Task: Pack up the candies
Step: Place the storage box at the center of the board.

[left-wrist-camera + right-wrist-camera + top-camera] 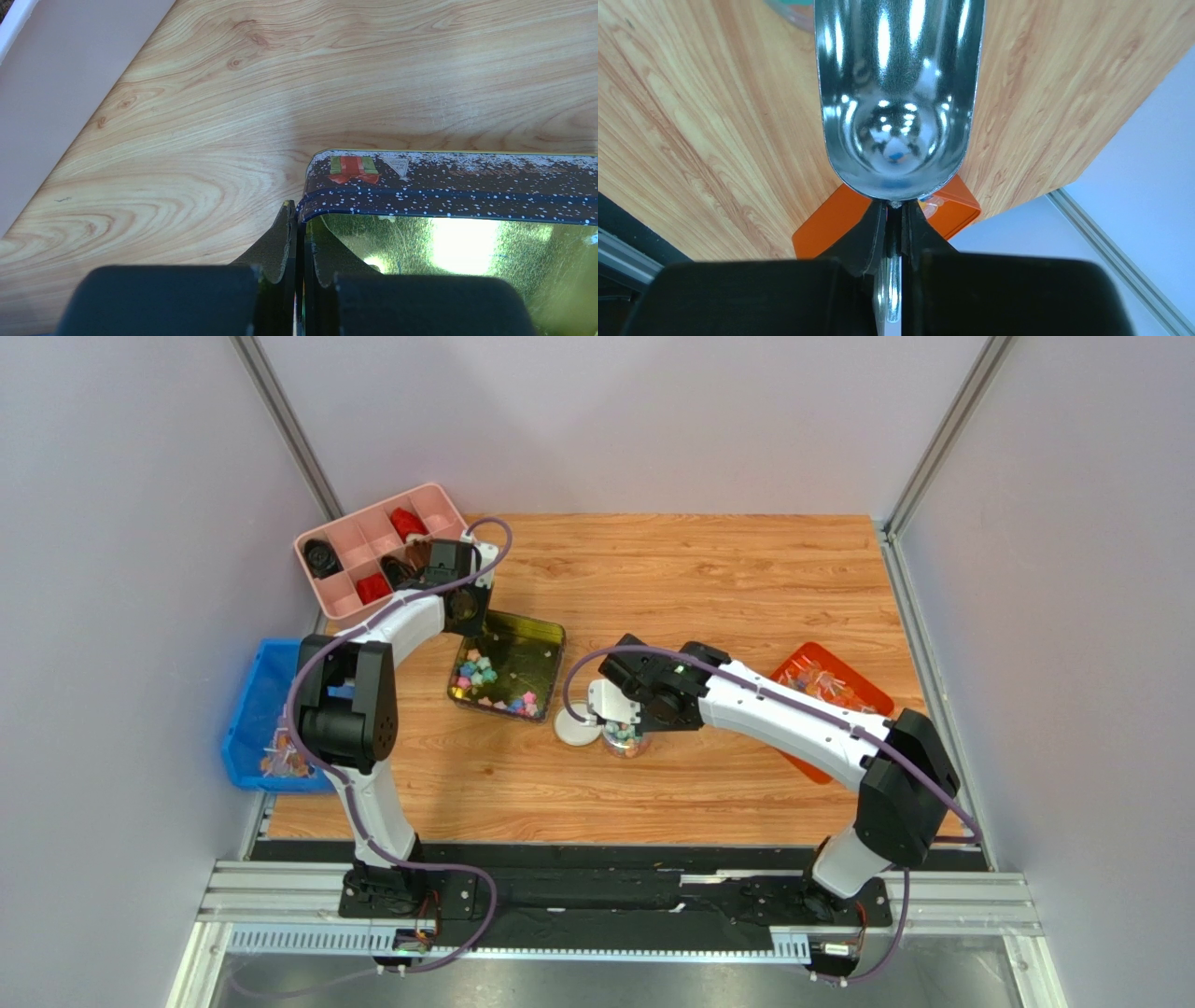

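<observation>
While the left pincer [298, 210] is clamped shut on the corner rim of the dark speckled tin [449, 183], holding it against the bench [701, 574], the right pincer [894, 213] is closed narrow on the thin handle of a metal scoop [899, 105].

Seen from above, the tin sits left of centre in the frame. The candies [491, 679] — small pastel stars — are scattered over its gold floor, mostly toward its lower edge. Just to its right, near the middle of the frame, a small jar [626, 744] stands under the right pincer with a few coloured pieces showing inside. A white lid [571, 730] lies on the jar's left, touching or just beside it; I cannot tell which. The right wrist view shows the scoop's bowl bare and shiny, with nothing in it but reflections.

The step in hand looks like the scooping round, at its jar end, with an empty scoop. Many candies lie in the tin, so the packing seems far from done.

The next move calls for swinging the scoop left to the tin and sliding its lip low along the floor, under the cluster at the lower edge. The left pincer braces the tin against that push. After that comes a level carry back — small sweets slide off easily.

The orange tray [829, 227], the pink divided box [368, 515] at upper left and the blue bin [253, 686] at the left edge seem to play no part.
</observation>
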Action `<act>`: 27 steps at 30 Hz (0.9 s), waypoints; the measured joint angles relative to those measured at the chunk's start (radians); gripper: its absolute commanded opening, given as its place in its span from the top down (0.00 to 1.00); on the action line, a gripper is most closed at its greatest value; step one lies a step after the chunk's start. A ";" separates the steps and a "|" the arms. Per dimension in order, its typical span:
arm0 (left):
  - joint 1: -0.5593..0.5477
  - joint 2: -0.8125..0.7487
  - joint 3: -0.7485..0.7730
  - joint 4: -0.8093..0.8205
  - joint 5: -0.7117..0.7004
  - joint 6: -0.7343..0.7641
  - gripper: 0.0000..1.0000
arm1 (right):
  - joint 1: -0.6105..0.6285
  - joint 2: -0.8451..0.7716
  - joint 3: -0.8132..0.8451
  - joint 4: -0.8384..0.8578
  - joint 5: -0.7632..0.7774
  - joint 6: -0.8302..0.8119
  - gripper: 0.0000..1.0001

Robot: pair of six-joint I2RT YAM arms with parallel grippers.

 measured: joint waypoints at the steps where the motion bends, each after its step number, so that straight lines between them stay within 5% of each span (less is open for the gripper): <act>1: 0.000 0.000 0.000 0.000 0.000 0.000 1.00 | -0.003 -0.003 0.016 0.001 -0.004 0.000 1.00; 19: 0.016 0.029 0.055 -0.031 -0.001 0.008 1.00 | -0.240 0.022 0.167 0.146 -0.021 0.114 1.00; 27: 0.036 0.132 0.180 -0.094 0.012 0.016 1.00 | -0.244 0.045 0.188 0.196 -0.054 0.151 1.00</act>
